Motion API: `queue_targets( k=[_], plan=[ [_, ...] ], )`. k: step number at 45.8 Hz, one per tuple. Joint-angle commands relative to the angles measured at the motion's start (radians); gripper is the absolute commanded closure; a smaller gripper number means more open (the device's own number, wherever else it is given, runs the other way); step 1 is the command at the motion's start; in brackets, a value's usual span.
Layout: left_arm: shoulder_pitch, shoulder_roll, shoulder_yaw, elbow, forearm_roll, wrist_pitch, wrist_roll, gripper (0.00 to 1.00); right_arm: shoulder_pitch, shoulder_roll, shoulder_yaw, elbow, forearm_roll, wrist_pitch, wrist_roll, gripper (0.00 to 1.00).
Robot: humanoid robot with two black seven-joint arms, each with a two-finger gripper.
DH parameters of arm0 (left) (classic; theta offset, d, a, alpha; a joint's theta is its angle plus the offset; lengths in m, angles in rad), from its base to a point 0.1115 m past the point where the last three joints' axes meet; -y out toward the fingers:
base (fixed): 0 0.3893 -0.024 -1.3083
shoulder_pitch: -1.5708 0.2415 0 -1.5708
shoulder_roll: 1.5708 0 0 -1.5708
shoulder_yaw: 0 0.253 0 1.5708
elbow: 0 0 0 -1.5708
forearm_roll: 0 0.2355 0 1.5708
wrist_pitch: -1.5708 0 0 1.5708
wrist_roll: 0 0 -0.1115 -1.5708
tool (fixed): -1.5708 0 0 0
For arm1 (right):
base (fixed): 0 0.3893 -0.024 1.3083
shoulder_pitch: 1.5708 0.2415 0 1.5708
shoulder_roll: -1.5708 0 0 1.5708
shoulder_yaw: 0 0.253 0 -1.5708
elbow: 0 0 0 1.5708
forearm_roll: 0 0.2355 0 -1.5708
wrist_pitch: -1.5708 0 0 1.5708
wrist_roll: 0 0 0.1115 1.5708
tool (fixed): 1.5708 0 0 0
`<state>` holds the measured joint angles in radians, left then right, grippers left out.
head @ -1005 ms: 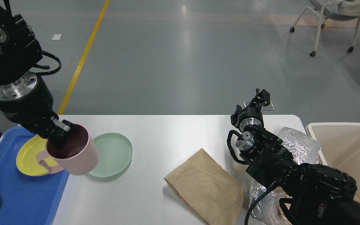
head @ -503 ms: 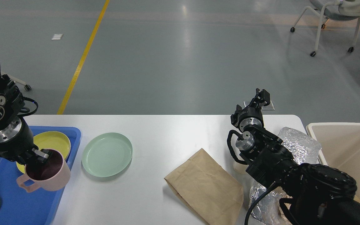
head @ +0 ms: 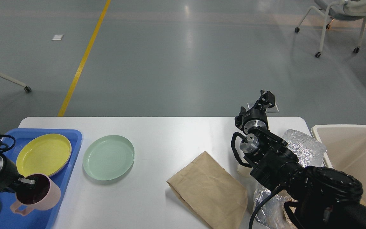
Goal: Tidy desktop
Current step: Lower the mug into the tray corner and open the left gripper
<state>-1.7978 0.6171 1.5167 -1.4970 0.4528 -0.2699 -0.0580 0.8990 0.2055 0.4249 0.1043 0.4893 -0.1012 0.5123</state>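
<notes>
**Pink mug over tray — placement step**

My left gripper (head: 27,183) is clamped on the rim of the pink ceramic mug with a dark interior (head: 37,195), one finger inside the rim. The mug hangs over the near right corner of the blue plastic tray (head: 75,135), handle pointing toward me; I cannot tell whether its base touches the tray floor. The round yellow plate (head: 43,154) lies in the tray just behind the mug. The wide white desktop (head: 170,133) carries a pale green round plate (head: 108,157) just right of the tray, a flat brown paper bag (head: 210,190) and a crumpled silver foil bag (head: 303,148), with the beige bin (head: 348,128) at its right end.

My right gripper (head: 265,98) hovers above the far edge; it is open, its two fingers spread apart.

Judgement: lower straight down, keeping the mug upright, inside the tray's right wall and clear of the yellow plate. Release only once the base sits flat. The green plate looks like the next candidate.
</notes>
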Motion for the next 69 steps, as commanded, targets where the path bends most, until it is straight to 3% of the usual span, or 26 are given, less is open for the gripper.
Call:
queue_targets(
  k=[1, 20, 29, 42, 59, 69],
  plan=[
    [0.043, 0.044, 0.003, 0.037, 0.001, 0.009, -0.017, 1.0, 0.0, 0.0, 0.0, 0.0, 0.0, 0.0, 0.0, 0.0],
    [0.241, 0.148, -0.038, 0.268, -0.005, 0.011, -0.172, 1.0, 0.0, 0.0, 0.0, 0.0, 0.0, 0.0, 0.0, 0.0],
    [0.393, 0.199, -0.207, 0.322, -0.005, 0.011, -0.174, 0.99, 0.0, 0.0, 0.0, 0.0, 0.0, 0.0, 0.0, 0.0],
    [0.448, 0.196, -0.242, 0.33, -0.006, 0.008, -0.172, 0.91, 0.0, 0.0, 0.0, 0.0, 0.0, 0.0, 0.0, 0.0],
    [0.446, 0.201, -0.237, 0.33, -0.006, -0.003, -0.172, 0.63, 0.0, 0.0, 0.0, 0.0, 0.0, 0.0, 0.0, 0.0],
    [0.38, 0.253, -0.234, 0.327, -0.005, -0.017, -0.172, 0.47, 0.0, 0.0, 0.0, 0.0, 0.0, 0.0, 0.0, 0.0]
  ],
)
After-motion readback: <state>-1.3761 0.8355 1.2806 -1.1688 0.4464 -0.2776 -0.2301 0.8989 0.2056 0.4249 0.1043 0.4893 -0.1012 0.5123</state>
